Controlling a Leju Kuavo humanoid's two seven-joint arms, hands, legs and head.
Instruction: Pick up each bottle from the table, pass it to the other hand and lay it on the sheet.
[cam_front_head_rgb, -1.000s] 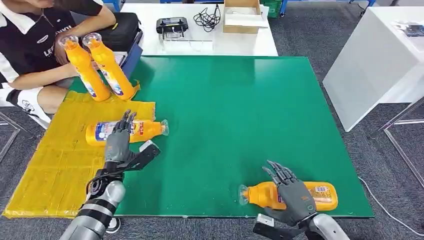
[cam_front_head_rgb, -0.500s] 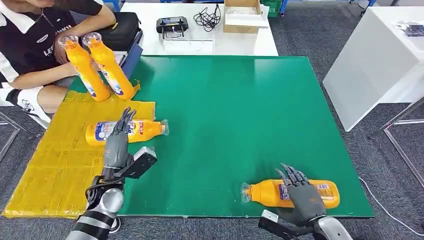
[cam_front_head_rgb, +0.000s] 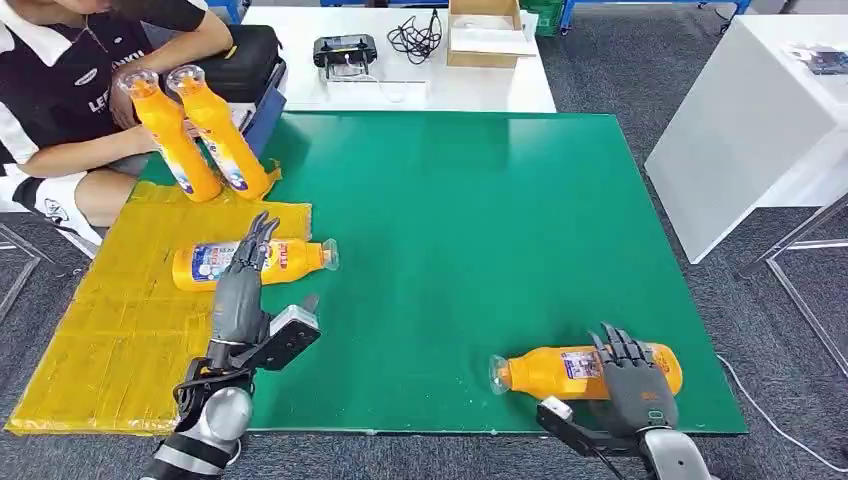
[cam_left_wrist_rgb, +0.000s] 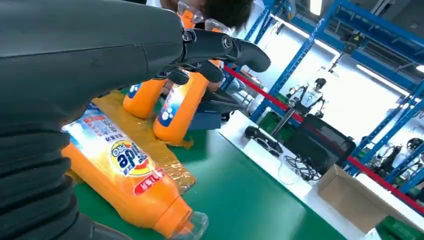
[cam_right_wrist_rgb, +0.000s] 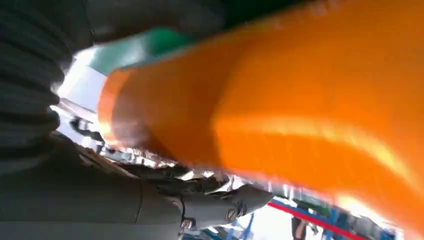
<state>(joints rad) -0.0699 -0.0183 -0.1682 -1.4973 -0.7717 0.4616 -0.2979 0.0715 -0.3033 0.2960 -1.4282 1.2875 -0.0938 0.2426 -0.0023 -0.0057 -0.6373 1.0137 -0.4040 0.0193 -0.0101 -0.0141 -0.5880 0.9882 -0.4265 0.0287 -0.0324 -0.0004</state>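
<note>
One bottle (cam_front_head_rgb: 585, 372) lay on table (cam_front_head_rgb: 470, 230) near front edge, right hand (cam_front_head_rgb: 633, 385) draped over it, fingers not visibly clamped. Left hand (cam_front_head_rgb: 243, 285) empty, fingers apart. Risked rolling off under loose grasp.

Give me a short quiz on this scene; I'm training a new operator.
1. True or false: the front bottle at the right hand stands upright.
2. How many orange bottles appear in the head view? A two, B four, C six.
3. Fill in: the left bottle, by the left hand, lies mostly on the yellow ____.
Key: 1 false, the front bottle lies on its side; 2 B; 3 sheet.
</note>
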